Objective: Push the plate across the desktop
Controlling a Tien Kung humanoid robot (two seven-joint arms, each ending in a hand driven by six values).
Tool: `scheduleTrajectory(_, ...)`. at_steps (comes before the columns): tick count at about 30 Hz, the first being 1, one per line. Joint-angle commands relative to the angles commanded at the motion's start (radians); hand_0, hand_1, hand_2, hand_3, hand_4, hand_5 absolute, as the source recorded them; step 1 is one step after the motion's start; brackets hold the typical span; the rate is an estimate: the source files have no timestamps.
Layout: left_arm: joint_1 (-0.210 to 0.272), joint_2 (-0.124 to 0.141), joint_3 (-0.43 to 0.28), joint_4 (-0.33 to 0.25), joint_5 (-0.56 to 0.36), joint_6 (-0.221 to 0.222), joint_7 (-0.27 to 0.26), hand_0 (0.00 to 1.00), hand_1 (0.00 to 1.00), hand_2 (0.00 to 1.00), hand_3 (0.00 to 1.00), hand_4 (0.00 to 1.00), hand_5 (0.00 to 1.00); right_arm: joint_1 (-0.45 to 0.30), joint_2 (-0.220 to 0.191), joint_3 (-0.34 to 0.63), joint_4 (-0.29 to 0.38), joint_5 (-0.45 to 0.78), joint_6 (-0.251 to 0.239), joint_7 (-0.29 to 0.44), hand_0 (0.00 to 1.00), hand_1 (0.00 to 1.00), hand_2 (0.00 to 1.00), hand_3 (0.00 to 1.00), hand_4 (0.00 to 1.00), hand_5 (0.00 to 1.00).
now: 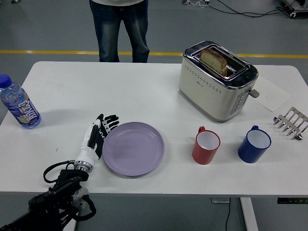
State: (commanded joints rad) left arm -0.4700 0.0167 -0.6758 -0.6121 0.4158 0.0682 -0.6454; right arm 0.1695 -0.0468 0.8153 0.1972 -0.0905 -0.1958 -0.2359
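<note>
Pushing is the step in hand: the left hand (97, 138), black-and-white with its fingers stretched flat and holding nothing, is pressing its side against the left rim of the round lilac plastic plate (134, 148) in the lower centre of the frame. That plate is lying flat on the white tabletop (120, 91), to the right of the hand and touching it, with bare surface between its right rim and the red ceramic mug (206, 145). Judging from this, the next move is calling for a steady sideways shove toward the right, keeping the fingers low on the rim so the plate is sliding rather than tipping, and stopping short of the mug. No right hand is showing anywhere in the frame
</note>
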Motion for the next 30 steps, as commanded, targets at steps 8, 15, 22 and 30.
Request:
scheduleTrajectory(8,-0.014,-0.009,0.019,0.005,-0.007,-0.001,0.000,0.735,0.738,0.706,0.607,0.453,0.998,0.005,0.001,-0.003,0.000,0.004,0.000,0.001,0.630,0.593,0.653,0.571,0.341,0.211)
scheduleTrajectory(15,-0.018,-0.011,0.031,0.002,-0.010,-0.002,0.000,0.732,0.738,0.706,0.608,0.452,0.998,0.007,0.002,-0.002,0.001,0.002,0.000,0.000,0.630,0.593,0.654,0.571,0.340,0.214)
scheduleTrajectory(22,-0.018,-0.013,0.035,0.003,-0.014,-0.002,0.000,0.732,0.738,0.706,0.608,0.451,0.998,0.007,0.003,0.002,0.001,-0.002,-0.001,-0.001,0.631,0.593,0.653,0.571,0.341,0.214)
scheduleTrajectory(30,-0.022,-0.017,0.041,0.005,-0.017,-0.002,0.000,0.731,0.737,0.705,0.608,0.449,0.998,0.007,0.006,0.002,0.002,-0.007,-0.002,-0.004,0.631,0.593,0.653,0.571,0.341,0.213)
